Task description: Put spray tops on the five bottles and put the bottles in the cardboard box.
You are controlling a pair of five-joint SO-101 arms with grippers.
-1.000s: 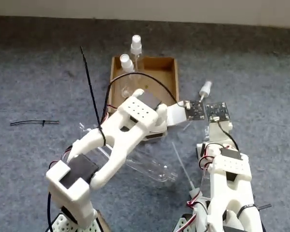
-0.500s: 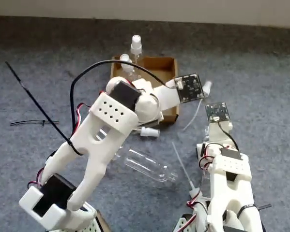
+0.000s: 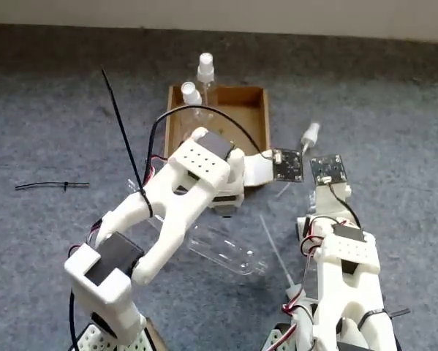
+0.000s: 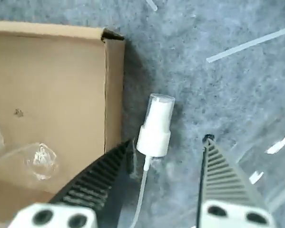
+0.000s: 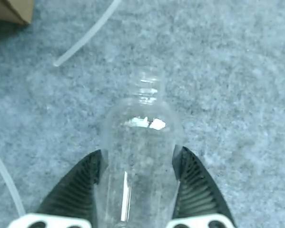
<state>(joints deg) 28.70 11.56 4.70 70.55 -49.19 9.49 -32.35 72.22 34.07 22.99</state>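
Observation:
A white spray top lies on the grey carpet just off the corner of the cardboard box. My left gripper stands open over it, one finger on each side. In the high view the left arm stretches to the box's near right corner. My right gripper is shut on a clear, topless bottle, neck pointing away. Two capped bottles stand at the box's far left. A bare bottle lies on the carpet, and another spray top lies right of the box.
A white spray top with its dip tube lies between the arms, and a further tube lies near the box corner. A black cable tie rests far left. The right arm stays at the near right.
The left arm rose and swung over the box, then came back down, its open fingers now either side of the spray top. The right arm has kept still with its bottle.

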